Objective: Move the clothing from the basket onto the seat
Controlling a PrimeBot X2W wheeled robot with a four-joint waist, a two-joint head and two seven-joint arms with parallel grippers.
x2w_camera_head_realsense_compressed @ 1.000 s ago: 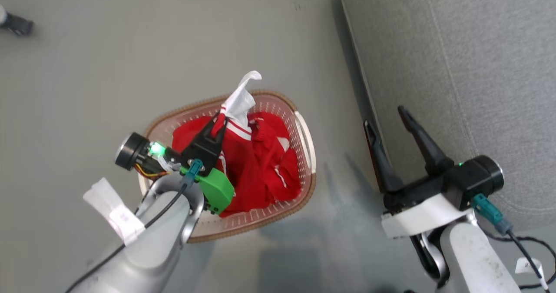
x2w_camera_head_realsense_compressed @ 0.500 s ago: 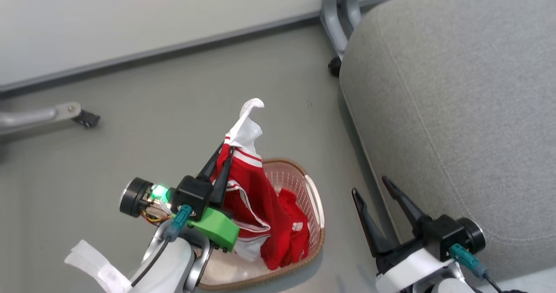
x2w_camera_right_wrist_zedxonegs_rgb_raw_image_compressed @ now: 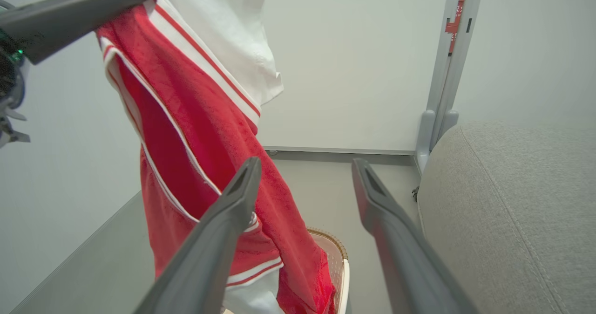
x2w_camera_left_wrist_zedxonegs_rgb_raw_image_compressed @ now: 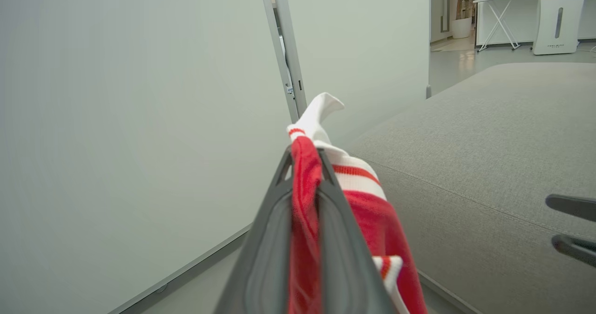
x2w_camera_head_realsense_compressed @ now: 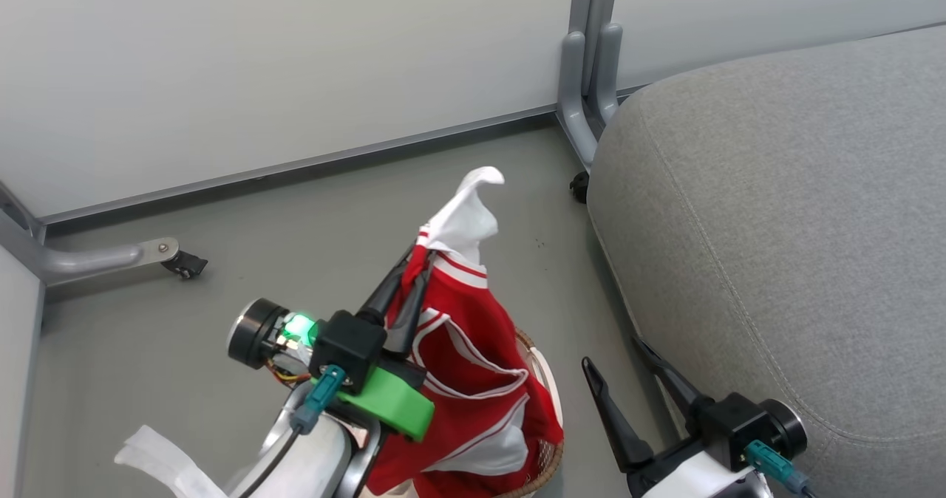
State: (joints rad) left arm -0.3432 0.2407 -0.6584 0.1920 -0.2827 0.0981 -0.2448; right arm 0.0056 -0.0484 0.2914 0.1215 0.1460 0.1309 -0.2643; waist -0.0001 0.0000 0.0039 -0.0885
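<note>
Clothing (x2w_camera_head_realsense_compressed: 462, 321) nr seat (x2w_camera_head_realsense_compressed: 776, 224), partition (x2w_camera_head_realsense_compressed: 295, 62) behind

Red garment (x2w_camera_head_realsense_compressed: 473, 365) in left tool (x2w_camera_head_realsense_compressed: 415, 263), over basket (x2w_camera_head_realsense_compressed: 553, 459), beside seat (x2w_camera_head_realsense_compressed: 776, 224).

One red garment (x2w_camera_head_realsense_compressed: 473, 365), one basket (x2w_camera_right_wrist_zedxonegs_rgb_raw_image_compressed: 336, 253), one seat (x2w_camera_head_realsense_compressed: 776, 224).

Light is soft, even and bright, with no hard shadows or glare. Beyond the right gripper (x2w_camera_head_realsense_compressed: 612, 350), the seat (x2w_camera_head_realsense_compressed: 776, 224) lays a faint dark band on the floor (x2w_camera_head_realsense_compressed: 295, 224) along its edge. A green lamp (x2w_camera_head_realsense_compressed: 299, 328) glows behind the left gripper (x2w_camera_head_realsense_compressed: 417, 261). The clothing (x2w_camera_head_realsense_compressed: 473, 350) it pinches reads vivid red, and its white tip past the fingertips is nearly blown out. In both wrist views the fingers (x2w_camera_left_wrist_zedxonegs_rgb_raw_image_compressed: 265, 258) blur near the lens, while the distance is sharp.
</note>
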